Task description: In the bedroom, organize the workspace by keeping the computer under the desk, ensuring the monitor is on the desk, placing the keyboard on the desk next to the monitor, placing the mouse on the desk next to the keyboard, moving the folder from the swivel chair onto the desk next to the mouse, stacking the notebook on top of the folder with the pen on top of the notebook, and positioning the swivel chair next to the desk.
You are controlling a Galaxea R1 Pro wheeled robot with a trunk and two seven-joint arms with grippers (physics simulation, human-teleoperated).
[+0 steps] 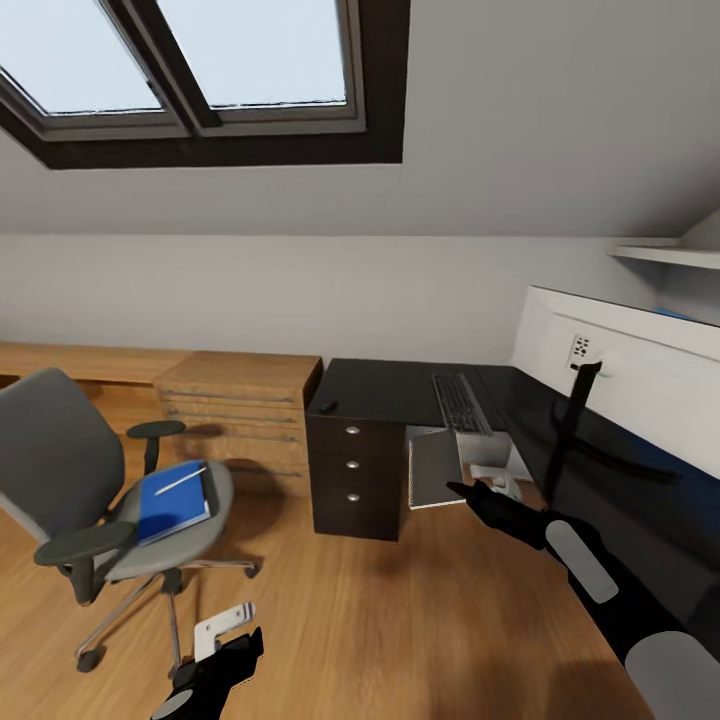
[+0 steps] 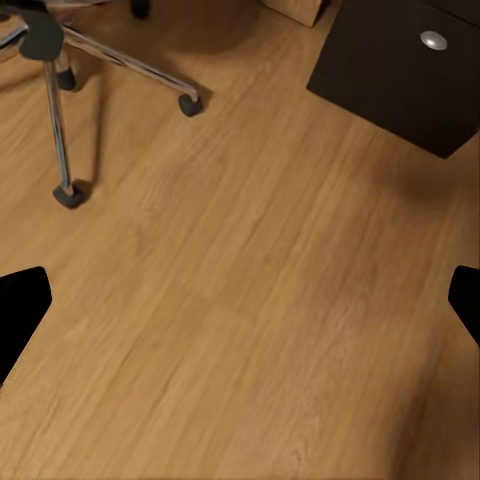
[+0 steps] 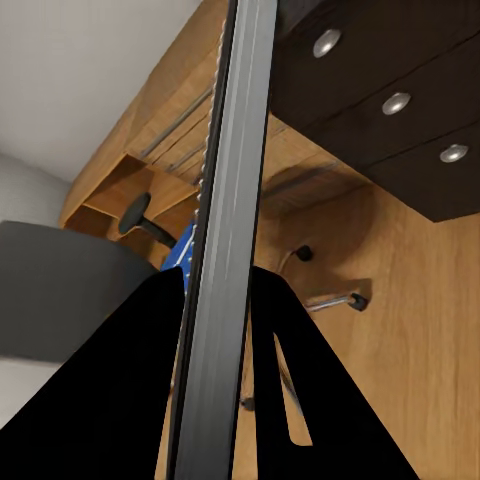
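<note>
The grey swivel chair (image 1: 70,470) stands on the floor at left, apart from the desk (image 1: 385,385). On its seat lies the blue folder (image 1: 172,502) with the white pen (image 1: 182,480) on top. My right gripper (image 1: 462,490) is shut on the grey notebook (image 1: 436,466), held in the air just in front of the desk; the right wrist view shows the notebook (image 3: 225,230) edge-on between the fingers. The keyboard (image 1: 460,402) and mouse (image 1: 327,406) lie on the desk. The monitor (image 1: 620,365) stands at right, white back showing. A pale computer (image 1: 488,452) sits under the desk. My left gripper (image 1: 225,638) hangs open over the floor.
A light wood dresser (image 1: 240,400) stands against the wall between chair and desk. The black drawer unit (image 1: 355,470) with silver knobs faces the wood floor (image 2: 250,260). The chair's chrome star base (image 2: 60,100) spreads near the left gripper. A skylight (image 1: 200,60) is overhead.
</note>
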